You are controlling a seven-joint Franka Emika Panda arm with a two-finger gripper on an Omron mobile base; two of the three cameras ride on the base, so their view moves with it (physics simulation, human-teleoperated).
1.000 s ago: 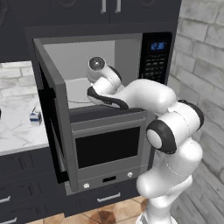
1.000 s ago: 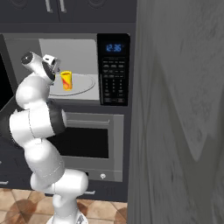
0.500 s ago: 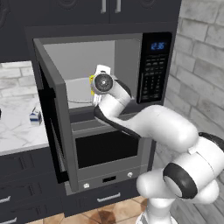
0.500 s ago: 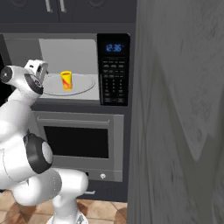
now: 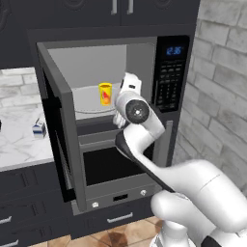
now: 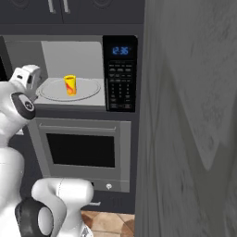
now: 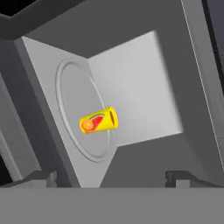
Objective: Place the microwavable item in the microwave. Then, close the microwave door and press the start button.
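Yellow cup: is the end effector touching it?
Apart. In the hand view the cup stands on the turntable, well beyond the open end effector.

Dark cabinets (image 5: 29, 193), seemingly brick wall (image 5: 219, 77)

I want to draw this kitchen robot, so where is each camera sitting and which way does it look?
Left base view: behind the arm's left, facing the microwave and its open microwave door; white arm rises lower right.
Right base view: behind the right, facing the keypad; arm at left.
Hand view: on the hand, rolled sideways, looking into the microwave; open gripper at bottom.
All share the yellow cup on the turntable.
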